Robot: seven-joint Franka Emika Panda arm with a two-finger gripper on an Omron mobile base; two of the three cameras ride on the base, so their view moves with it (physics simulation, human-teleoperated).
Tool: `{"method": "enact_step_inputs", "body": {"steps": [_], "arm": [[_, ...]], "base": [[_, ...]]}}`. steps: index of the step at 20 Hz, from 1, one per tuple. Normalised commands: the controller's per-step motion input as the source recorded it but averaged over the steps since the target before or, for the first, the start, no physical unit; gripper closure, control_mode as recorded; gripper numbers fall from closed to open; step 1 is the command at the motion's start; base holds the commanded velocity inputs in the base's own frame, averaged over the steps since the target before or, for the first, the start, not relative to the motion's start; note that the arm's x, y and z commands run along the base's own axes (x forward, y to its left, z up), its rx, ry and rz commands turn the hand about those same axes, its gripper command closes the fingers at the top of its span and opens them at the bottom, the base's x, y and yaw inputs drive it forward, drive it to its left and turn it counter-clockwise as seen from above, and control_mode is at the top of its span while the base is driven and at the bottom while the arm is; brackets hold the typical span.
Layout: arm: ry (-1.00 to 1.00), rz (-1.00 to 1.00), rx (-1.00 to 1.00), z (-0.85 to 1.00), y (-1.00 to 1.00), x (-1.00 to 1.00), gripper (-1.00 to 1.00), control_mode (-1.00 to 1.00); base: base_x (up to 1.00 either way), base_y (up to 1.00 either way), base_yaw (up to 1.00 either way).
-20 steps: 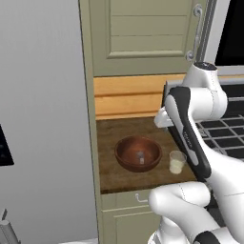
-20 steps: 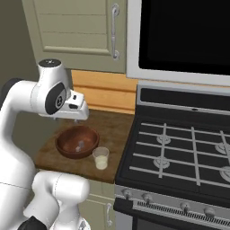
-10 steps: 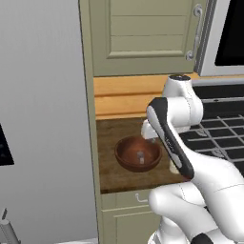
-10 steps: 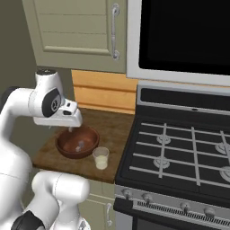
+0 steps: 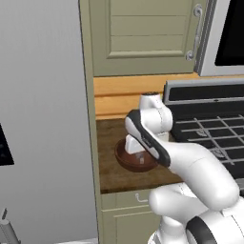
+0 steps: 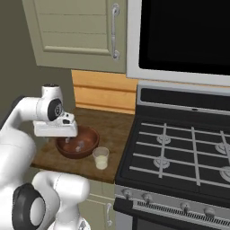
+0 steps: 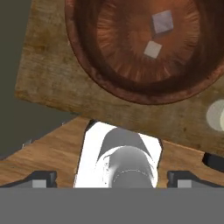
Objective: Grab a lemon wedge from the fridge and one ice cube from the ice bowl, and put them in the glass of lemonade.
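Ice cube (image 7: 162,22) is lying inside ice bowl (image 7: 83,65), beneath the hovering pincer (image 7: 111,177), whose fingers are spread wide, presumably for pickup.

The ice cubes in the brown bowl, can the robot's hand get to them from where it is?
Probably yes: the gripper hangs over the ice bowl, jaws apart, and nothing covers the two ice cubes.
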Motion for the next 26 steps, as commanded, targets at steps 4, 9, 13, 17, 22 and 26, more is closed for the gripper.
{"method": "enact_step_inputs", "body": {"steps": [4, 9, 13, 17, 22, 26], "arm": [[0.06, 0.15, 0.14, -0.28, -0.22, 0.84, -1.0, -1.0], [0.01, 0.17, 0.06, -0.13, -0.08, 0.45, -1.0, -1.0], [0.0, 0.07, -0.01, -0.25, 0.16, 0.65, -1.0, -1.0], [-0.01, 0.0, -0.04, -0.41, 0.06, 0.44, -1.0, -1.0], [0.0, 0.0, -0.01, -0.47, 0.0, 0.09, -1.0, -1.0], [0.0, 0.0, 0.0, -0.45, 0.0, 0.07, -1.0, -1.0]], "base": [[0.0, 0.0, 0.0], [0.0, 0.0, 0.0], [0.0, 0.0, 0.0], [0.0, 0.0, 0.0], [0.0, 0.0, 0.0], [0.0, 0.0, 0.0]]}}
